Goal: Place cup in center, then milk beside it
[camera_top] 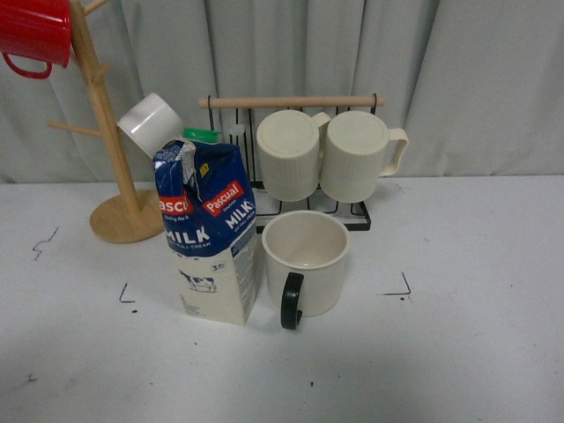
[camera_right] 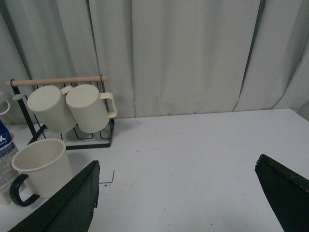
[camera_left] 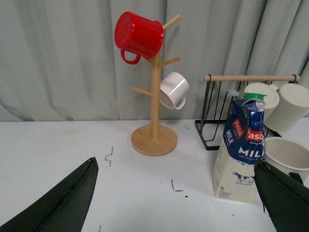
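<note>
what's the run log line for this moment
cup: in center, upright | milk: beside cup | left gripper: open, empty | right gripper: open, empty

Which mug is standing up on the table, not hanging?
The cup with the black handle, beside the milk. The red mug, small white mug and two ribbed mugs all hang on racks.

Each pincer (camera_left: 176, 198) (camera_right: 186, 198) shows two matte black, tapering, pointed fingers (camera_left: 63, 203) (camera_right: 285, 191).

Cream cup (camera_top: 307, 263) upright within the center (camera_top: 370, 308), black handle frontward; blue-cream milk (camera_top: 208, 233) upright just beside it.
</note>
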